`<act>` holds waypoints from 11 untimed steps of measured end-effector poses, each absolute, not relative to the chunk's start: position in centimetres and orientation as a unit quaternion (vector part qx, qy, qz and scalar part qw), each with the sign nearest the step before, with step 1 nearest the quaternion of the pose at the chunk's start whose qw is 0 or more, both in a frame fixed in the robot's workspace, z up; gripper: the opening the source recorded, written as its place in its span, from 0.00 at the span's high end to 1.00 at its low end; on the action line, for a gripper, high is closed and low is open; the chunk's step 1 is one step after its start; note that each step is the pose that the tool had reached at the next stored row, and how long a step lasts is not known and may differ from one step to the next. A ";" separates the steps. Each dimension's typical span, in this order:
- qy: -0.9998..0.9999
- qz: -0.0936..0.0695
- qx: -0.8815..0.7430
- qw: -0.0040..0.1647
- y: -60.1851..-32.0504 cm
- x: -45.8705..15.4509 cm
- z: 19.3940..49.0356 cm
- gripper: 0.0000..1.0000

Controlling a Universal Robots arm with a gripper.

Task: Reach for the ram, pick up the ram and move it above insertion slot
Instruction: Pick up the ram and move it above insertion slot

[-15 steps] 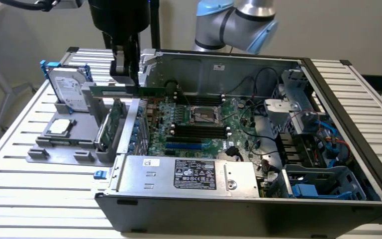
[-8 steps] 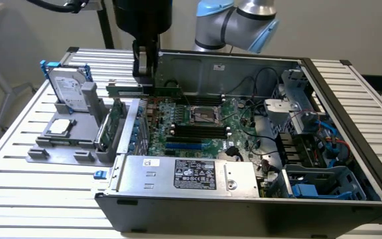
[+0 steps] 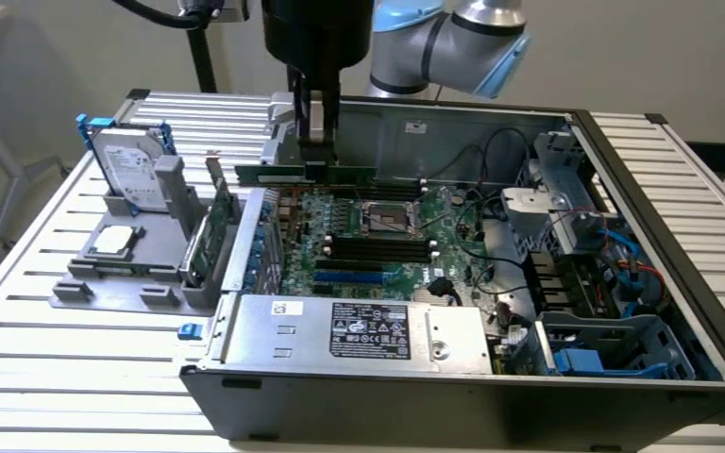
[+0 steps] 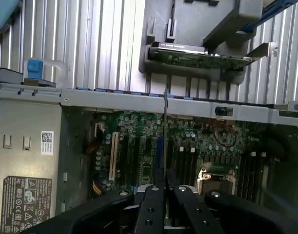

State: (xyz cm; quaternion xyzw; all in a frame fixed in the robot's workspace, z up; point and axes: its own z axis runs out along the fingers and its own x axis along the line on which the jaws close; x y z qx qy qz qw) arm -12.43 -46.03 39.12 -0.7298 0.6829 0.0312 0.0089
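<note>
gripper fingers clamped on ram — above motherboard, open case

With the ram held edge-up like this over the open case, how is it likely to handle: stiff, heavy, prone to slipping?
The ram is a thin flat board hanging level from the pincer, so probably stiff and light. Pinched mid-length on broad faces, it may pivot if bumped. Its exposed chips suggest fragility near the motherboard.

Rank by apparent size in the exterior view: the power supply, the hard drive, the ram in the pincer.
1. power supply, largest, though nearest the camera.
2. hard drive, upright in the grey holder.
3. ram, a thin strip held by the pincer above the motherboard.
</note>
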 end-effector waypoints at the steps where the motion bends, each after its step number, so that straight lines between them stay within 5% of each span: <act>1: 0.683 0.031 -0.730 0.009 -46.0 -12.0 39.1 0.87; 11: 0.682 0.031 -0.730 0.009 -45.5 -7.6 38.7 0.87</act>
